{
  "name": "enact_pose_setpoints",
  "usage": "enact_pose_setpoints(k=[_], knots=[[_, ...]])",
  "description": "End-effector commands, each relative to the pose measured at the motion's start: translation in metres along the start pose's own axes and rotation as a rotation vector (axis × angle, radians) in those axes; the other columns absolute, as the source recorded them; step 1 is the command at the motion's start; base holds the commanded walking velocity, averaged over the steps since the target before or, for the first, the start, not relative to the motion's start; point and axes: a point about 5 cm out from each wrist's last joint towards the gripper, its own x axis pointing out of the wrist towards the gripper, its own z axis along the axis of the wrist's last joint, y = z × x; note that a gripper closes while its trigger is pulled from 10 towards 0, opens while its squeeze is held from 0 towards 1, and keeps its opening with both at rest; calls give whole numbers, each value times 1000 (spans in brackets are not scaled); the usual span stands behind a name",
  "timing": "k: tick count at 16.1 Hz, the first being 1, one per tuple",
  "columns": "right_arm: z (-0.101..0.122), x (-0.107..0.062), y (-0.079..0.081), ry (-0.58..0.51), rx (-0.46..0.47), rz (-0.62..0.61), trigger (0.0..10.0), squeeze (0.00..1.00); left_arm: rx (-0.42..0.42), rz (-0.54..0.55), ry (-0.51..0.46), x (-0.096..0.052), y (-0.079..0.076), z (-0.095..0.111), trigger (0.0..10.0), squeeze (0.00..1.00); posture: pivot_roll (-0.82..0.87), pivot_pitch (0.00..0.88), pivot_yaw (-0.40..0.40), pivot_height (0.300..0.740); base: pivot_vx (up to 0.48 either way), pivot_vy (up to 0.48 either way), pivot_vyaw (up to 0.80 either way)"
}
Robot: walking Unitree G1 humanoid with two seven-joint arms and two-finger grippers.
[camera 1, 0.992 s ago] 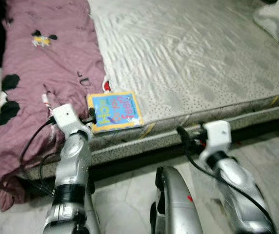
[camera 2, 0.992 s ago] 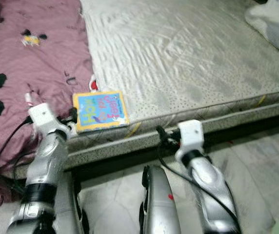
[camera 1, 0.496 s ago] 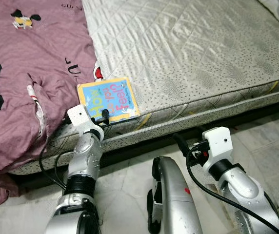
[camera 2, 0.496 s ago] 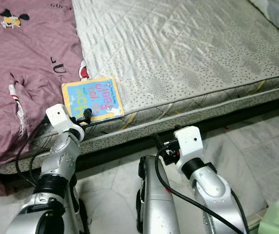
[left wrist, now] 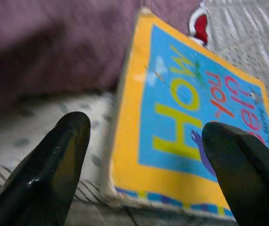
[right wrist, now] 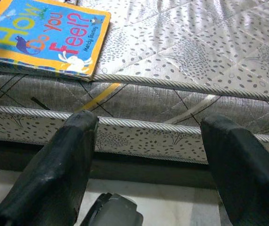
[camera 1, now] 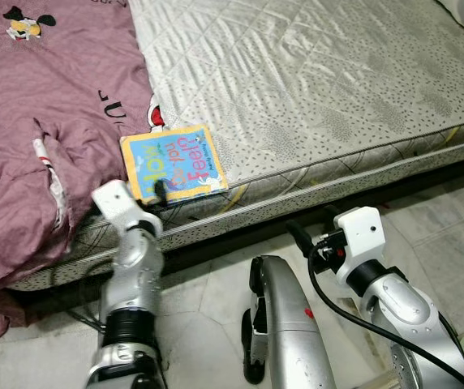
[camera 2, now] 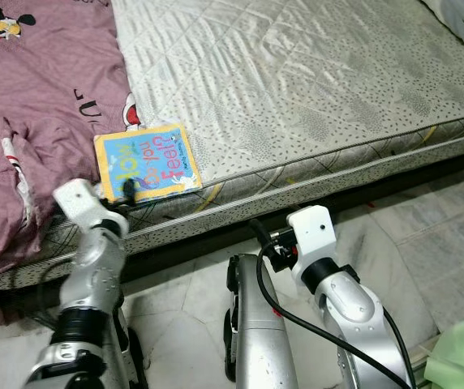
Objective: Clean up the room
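A robot reaches for a stray picture book at the edge of a bare mattress. On the far left, a purple blanket printed with cartoon mice lies heaped over the mattress and droops to the floor, just beyond the outer side of the left gripper. That gripper hovers at the bed's front edge with its two black fingers spread apart; in the left wrist view the near corner of the book sits in the gap between the fingers, which have not yet closed on anything.

The book, a yellow-bordered blue board book titled "How Do You Feel?", lies flat on the quilted mattress directly ahead of the left gripper's tips, its far corner touching the blanket's hem and its near edge almost level with the mattress piping.

To the right, the right gripper hangs higher, in front of the mattress side and over the pale tiled floor. Its fingers are also apart and empty, and the book lies well off to its inner side, up on the bed.

By the look of it, the step in hand is picking up the book. The next move appears to call for the left gripper to ease forward so one finger slides under or against the book's near edge, then to close on the thin cover. With the book lying flat on soft fabric, a shallow angle at the overhanging corner seems the surest way to catch it without pushing it farther onto the bed.
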Motion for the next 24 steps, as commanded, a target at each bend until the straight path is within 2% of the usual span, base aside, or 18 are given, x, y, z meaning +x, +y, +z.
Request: enact_pose_setpoints(k=[1, 4, 20, 22, 24], knots=[[-4, -1, -2, 20, -8, -11, 10000, 0, 24, 28, -13, -2, 5, 0, 10000, 0, -174, 241, -85, 540, 0, 0, 0], [-4, -1, -3, 20, -12, -16, 10000, 0, 40, 48, -13, -2, 11, 2, 10000, 0, -174, 236, -84, 540, 0, 0, 0], [-4, -1, -3, 20, -13, -18, 10000, 0, 52, 48, -5, -1, 12, 1, 10000, 0, -175, 234, -84, 540, 0, 0, 0], [0, 2, -6, 2, -60, -20, 10000, 0, 65, 63, 108, 20, 25, -8, 10000, 0, -214, 203, -95, 540, 0, 0, 0], [2, 3, -8, -7, -80, -22, 10000, 0, 64, 80, 152, 27, 31, -9, 10000, 0, -214, 201, -95, 540, 0, 0, 0]])
